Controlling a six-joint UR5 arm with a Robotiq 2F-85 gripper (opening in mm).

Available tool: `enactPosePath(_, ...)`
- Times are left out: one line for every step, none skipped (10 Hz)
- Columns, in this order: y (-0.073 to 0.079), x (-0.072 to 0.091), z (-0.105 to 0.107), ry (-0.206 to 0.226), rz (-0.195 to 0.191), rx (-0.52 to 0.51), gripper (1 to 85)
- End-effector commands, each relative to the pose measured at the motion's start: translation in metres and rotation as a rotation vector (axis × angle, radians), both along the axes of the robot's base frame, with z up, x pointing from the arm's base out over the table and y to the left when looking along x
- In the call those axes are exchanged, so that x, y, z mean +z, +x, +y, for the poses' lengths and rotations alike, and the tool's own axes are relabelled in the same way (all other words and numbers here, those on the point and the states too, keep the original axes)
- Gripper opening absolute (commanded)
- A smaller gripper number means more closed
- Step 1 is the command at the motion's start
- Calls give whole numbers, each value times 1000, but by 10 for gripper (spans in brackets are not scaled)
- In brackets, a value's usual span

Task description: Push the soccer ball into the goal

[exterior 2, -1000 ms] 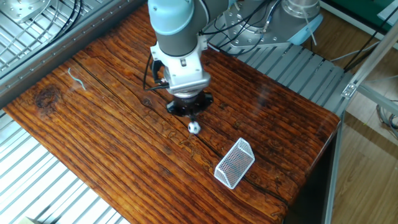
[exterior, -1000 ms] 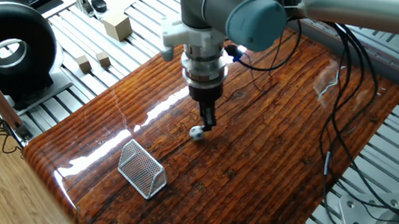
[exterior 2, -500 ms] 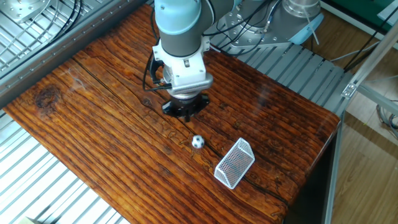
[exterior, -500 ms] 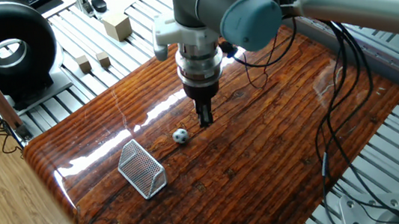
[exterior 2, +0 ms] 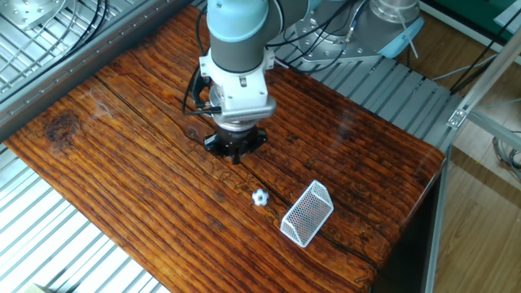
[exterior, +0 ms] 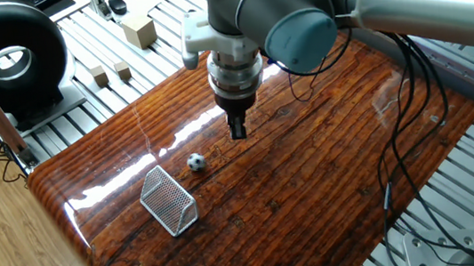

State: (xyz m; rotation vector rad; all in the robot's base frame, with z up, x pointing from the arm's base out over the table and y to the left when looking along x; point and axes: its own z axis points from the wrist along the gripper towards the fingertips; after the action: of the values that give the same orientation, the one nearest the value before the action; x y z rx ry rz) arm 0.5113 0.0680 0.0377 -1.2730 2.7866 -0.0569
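Note:
The soccer ball (exterior: 197, 163), tiny and white with black patches, lies on the wooden tabletop just right of the goal's upper end. It also shows in the other fixed view (exterior 2: 260, 197). The goal (exterior: 169, 201) is a small silver wire-mesh wedge near the table's front left; it also shows in the other fixed view (exterior 2: 308, 214). My gripper (exterior: 238, 132) points straight down with its fingers shut together, empty, a short way right of the ball and apart from it. In the other fixed view my gripper (exterior 2: 236, 155) stands up-left of the ball.
A big black ring-shaped device (exterior: 5, 61) stands at the back left. Small wooden cubes (exterior: 111, 73) and a larger block (exterior: 139, 31) lie on the slatted metal surface behind the table. Black cables (exterior: 405, 114) hang at the right.
The ball has rolled left from the gripper tip toward the goal. My gripper has lifted and drawn back slightly away from the ball.

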Motion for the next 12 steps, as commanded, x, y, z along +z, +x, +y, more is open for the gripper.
enactPosePath(1, 5, 7, 27, 4, -47, 10)
enactPosePath(-5, 4, -4, -15, 26, -71, 10)
enactPosePath(-13, 5, -21, -81, 55, -87, 10)
enactPosePath(-23, 6, -32, -127, 92, -102, 10)
enactPosePath(-33, 7, -39, -154, 126, -122, 10)
enactPosePath(-39, 8, -39, -156, 145, -162, 10)
enactPosePath(-43, 8, -38, -151, 159, -201, 10)
enactPosePath(-43, 7, -36, -146, 159, -210, 10)
enactPosePath(-43, 6, -29, -117, 160, -225, 10)
enactPosePath(-34, 6, -30, -116, 125, -225, 10)
enactPosePath(-15, 2, -24, -104, 96, -233, 10)
enactPosePath(8, -7, -4, -64, 81, -251, 10)
